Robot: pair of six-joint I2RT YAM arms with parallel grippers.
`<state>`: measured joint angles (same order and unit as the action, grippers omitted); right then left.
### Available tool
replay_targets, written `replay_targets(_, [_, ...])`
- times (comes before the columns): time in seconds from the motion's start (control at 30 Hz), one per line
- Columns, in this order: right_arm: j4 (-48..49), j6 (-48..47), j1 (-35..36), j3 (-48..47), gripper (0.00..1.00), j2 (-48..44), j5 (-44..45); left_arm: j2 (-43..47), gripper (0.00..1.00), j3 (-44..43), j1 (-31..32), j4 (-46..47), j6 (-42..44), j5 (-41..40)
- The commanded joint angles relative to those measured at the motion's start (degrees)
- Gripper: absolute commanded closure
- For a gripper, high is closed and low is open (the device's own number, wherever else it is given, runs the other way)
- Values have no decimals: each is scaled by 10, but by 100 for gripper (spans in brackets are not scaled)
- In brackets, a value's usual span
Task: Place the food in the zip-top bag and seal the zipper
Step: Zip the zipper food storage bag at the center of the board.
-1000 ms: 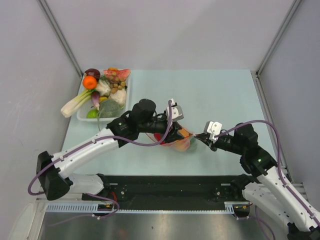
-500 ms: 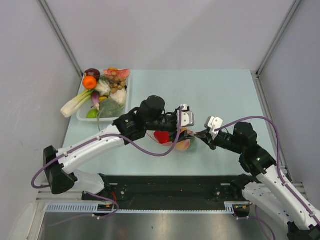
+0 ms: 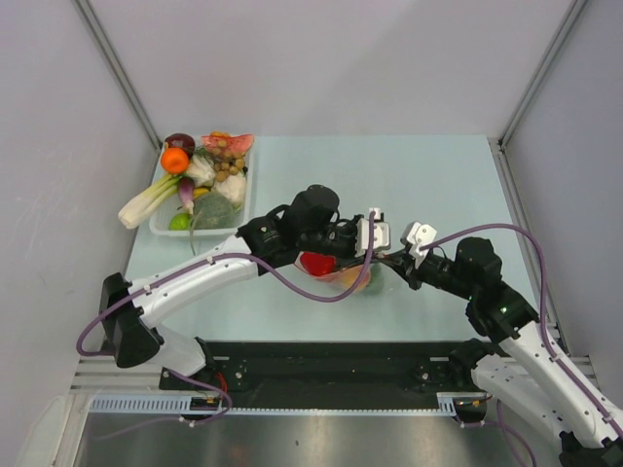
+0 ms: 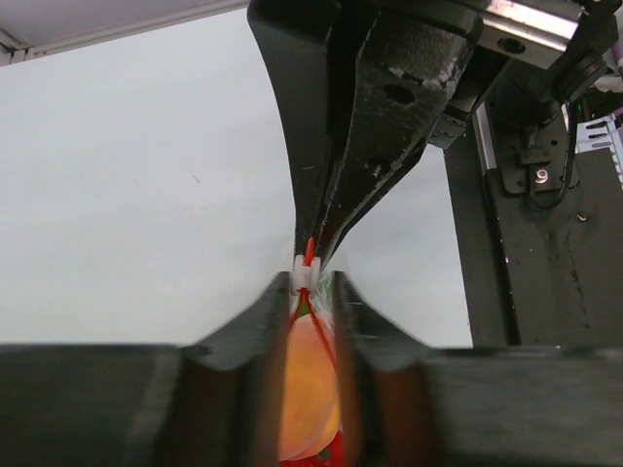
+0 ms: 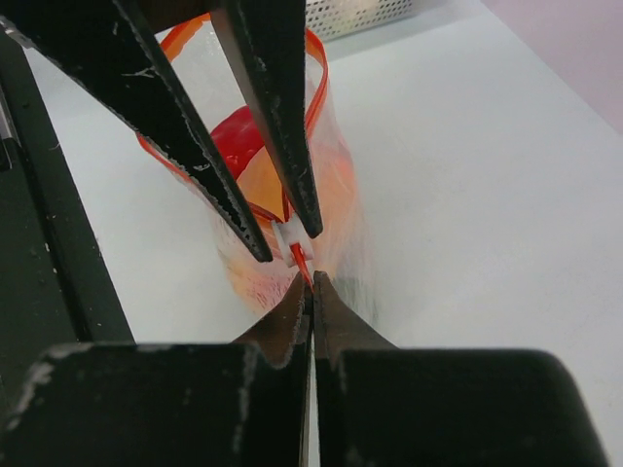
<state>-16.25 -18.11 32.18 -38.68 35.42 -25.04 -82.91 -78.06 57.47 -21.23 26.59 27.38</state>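
The zip-top bag (image 3: 346, 279) stands on the table between my grippers, with red food (image 3: 313, 264) and orange food (image 3: 354, 280) inside. My left gripper (image 3: 370, 251) straddles the bag's top, still slightly open around the zipper (image 5: 321, 83) at its white slider (image 5: 285, 236). In the left wrist view the slider (image 4: 306, 275) sits at my left gripper (image 4: 313, 282), with orange food (image 4: 310, 389) behind it. My right gripper (image 5: 311, 280) is shut on the zipper's red end just past the slider. Behind the slider the two strips spread apart in an open loop.
A clear tray (image 3: 161, 226) at the back left holds several more toy fruits and vegetables, with a leek (image 3: 144, 203) hanging over its left rim. The black base rail (image 3: 331, 360) runs along the table's near edge. Grey walls stand on three sides.
My left gripper has slid to the right along the bag's top, up to the right gripper. The right gripper has kept its hold nearly in place.
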Motion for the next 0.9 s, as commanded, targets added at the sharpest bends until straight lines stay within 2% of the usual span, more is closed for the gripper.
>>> replay_targets(0.0, [32, 11, 2, -27, 100, -9, 12, 5, 81, -17, 1, 1, 10, 2])
replay_targets(0.07, [29, 12, 3, -28, 100, -11, 16, 8, 88, -13, -4, -6, 8, 2])
replay_targets(0.17, [23, 16, 2, -29, 100, -18, 23, 15, 92, 0, -26, -18, 1, 4])
replay_targets(0.53, [10, 44, -6, -25, 100, -35, 57, 86, 91, 83, -90, -51, 35, -17])
replay_targets(0.87, [-17, 47, -60, -34, 100, -47, 55, 166, 91, 140, -200, -116, 80, -15])
